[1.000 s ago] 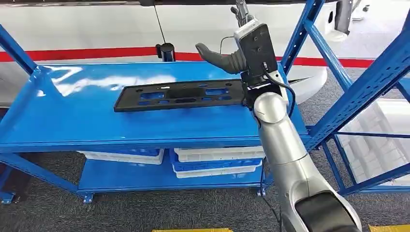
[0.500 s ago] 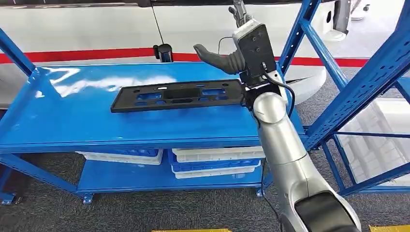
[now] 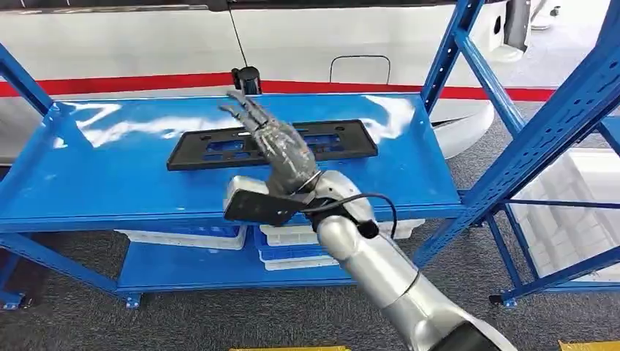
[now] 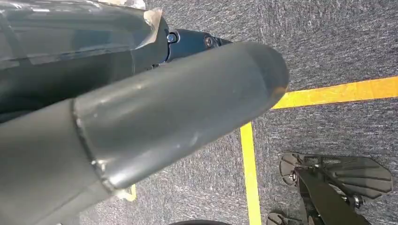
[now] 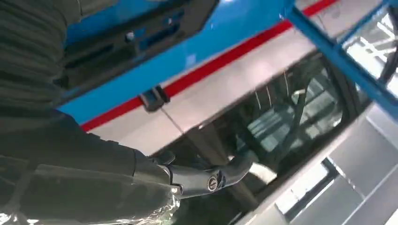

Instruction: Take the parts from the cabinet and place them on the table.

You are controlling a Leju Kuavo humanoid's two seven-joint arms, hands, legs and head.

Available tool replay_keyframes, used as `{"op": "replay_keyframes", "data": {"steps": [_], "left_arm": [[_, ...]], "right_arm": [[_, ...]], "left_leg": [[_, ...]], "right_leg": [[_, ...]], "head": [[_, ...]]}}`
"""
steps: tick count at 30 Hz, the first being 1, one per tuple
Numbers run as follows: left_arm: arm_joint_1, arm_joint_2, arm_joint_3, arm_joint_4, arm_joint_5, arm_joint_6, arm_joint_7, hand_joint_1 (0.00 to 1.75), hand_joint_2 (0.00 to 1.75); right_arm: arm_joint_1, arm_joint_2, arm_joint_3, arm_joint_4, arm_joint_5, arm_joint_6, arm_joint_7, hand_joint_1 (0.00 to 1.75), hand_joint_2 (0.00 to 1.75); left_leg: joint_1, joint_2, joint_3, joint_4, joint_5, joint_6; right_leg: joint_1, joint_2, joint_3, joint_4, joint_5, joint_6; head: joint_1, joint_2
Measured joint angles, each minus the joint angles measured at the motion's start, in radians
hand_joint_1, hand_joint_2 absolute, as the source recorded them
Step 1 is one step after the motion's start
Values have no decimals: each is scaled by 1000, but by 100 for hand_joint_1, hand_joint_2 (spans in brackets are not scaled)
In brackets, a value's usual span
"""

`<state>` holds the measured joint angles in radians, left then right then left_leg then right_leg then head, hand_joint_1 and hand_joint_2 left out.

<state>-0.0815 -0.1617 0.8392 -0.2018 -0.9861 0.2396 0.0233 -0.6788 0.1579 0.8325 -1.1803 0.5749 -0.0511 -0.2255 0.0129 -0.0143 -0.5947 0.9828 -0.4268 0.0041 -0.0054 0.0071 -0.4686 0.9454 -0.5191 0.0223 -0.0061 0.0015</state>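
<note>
A long black plate with cut-outs (image 3: 343, 142) lies flat on the blue cabinet's top shelf (image 3: 110, 175). My right hand (image 3: 278, 146) is raised in front of the plate's middle, fingers spread and pointing away from me, holding nothing. The hand hides part of the plate. The right wrist view shows the same plate (image 5: 141, 33) on the blue shelf beyond my right hand (image 5: 94, 173). My left hand (image 4: 141, 112) hangs over the carpet, with a thick grey thumb close to the camera and the fingers mostly hidden.
White and blue bins (image 3: 329, 245) are stacked on the lower shelf. Blue slanted uprights (image 3: 541, 139) stand at the right. The side of a white vehicle with a red stripe (image 3: 131, 80) runs behind the cabinet. Yellow lines (image 4: 338, 91) mark the grey carpet.
My right arm has swung down and left from the plate's right end. The hand has turned and now stands spread over the plate's middle. The plate stays on the shelf.
</note>
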Motion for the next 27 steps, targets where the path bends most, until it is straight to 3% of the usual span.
{"op": "replay_keyframes", "data": {"steps": [5,9,17,23,27], "left_arm": [[4,-2,0,0,0,0,-12,0,0],[5,-5,0,0,0,0,-11,0,0],[9,-17,0,0,-26,3,-5,0,0],[10,-18,0,0,-35,2,-13,0,0],[10,-19,-1,0,-55,0,-15,0,0]], "right_arm": [[4,17,73,67,78,-14,21,0,175],[7,60,118,170,174,-76,46,0,175],[-23,150,134,379,331,-211,130,0,175],[-63,180,133,453,358,-224,189,0,175],[-82,187,130,480,354,-239,264,0,175]], "left_leg": [[0,1,0,0,0,0],[0,0,0,0,0,0],[0,1,0,0,0,0],[0,1,1,0,0,0],[0,1,1,0,0,0]], "right_leg": [[0,0,0,0,0,0],[0,0,0,0,0,0],[0,0,0,0,0,0],[0,0,0,0,0,0],[0,0,0,0,0,0]], "head": [[0,0],[0,0],[0,0],[0,0],[0,0]]}}
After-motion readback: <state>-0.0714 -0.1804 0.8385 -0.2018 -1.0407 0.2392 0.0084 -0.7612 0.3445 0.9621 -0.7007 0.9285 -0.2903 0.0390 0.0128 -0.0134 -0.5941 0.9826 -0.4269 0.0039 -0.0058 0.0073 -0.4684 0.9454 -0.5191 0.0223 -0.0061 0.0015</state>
